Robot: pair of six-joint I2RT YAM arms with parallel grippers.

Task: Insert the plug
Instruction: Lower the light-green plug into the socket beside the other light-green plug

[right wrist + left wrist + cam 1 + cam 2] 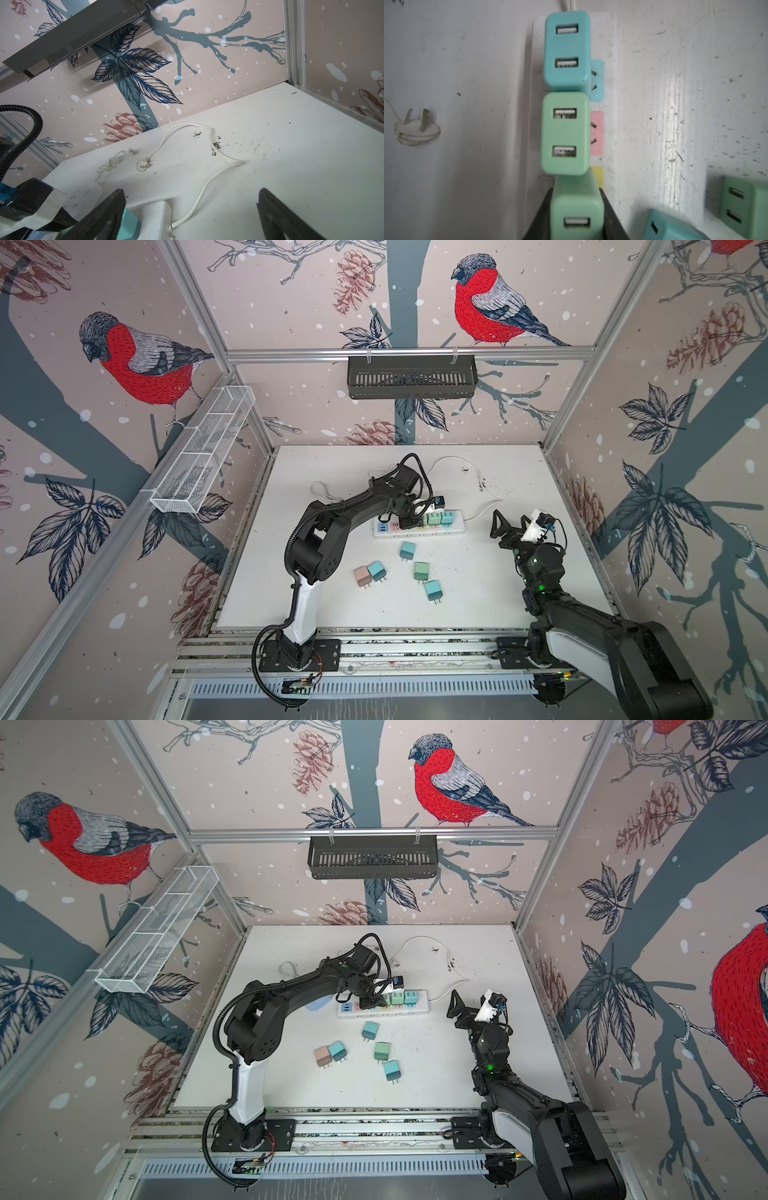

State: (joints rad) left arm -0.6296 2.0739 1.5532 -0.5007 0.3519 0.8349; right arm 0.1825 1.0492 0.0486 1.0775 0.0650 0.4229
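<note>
Fingers (542, 218) of the left gripper (577, 209) pinched a green plug (577, 199) at the wrist view's bottom centre, over the strip's (610, 41) yellow socket (599, 176), hard against the seated plug (565, 133) above it in frame. Its prongs were hidden. Best would have been to level it, ease it off that neighbour, then press straight down. The right gripper (505, 526) gaped empty, centre-right in a top view.

Bright even light, tabletop (672, 108) glare (wrist view), warped edges
</note>
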